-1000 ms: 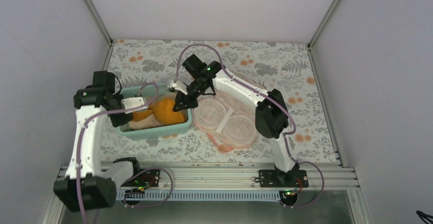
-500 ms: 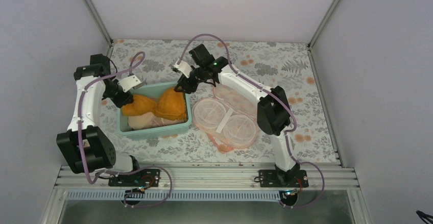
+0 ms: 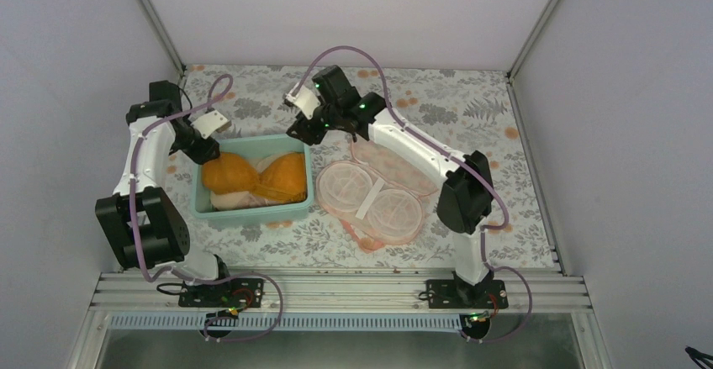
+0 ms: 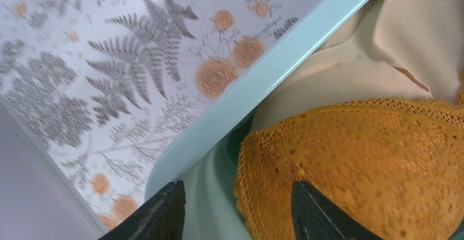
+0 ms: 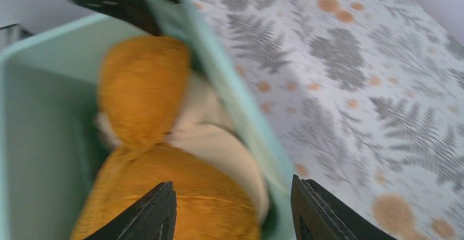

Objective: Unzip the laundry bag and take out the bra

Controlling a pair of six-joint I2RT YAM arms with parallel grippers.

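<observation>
The mustard-orange bra (image 3: 256, 176) lies spread in the teal tub (image 3: 252, 213), on top of pale beige bras (image 3: 240, 202). The pink mesh laundry bag (image 3: 370, 197) lies flat to the right of the tub, its round translucent cups showing. My left gripper (image 3: 200, 150) hangs open over the tub's far left corner; in its wrist view the bra's lacy edge (image 4: 355, 163) lies below the gripper (image 4: 238, 218), not held. My right gripper (image 3: 304, 131) is open above the tub's far right corner, with the bra (image 5: 148, 87) beneath the gripper (image 5: 232, 218).
The tub's rim (image 4: 262, 81) runs diagonally under the left fingers, with beige fabric (image 4: 416, 27) inside it. A floral tablecloth (image 3: 471, 108) covers the table, with white walls on three sides and a metal rail (image 3: 336, 289) at the near edge.
Both grippers have opened and let go of the bra, which now lies spread in the tub. The right arm has lifted, and both arms have drawn back toward the far side.
</observation>
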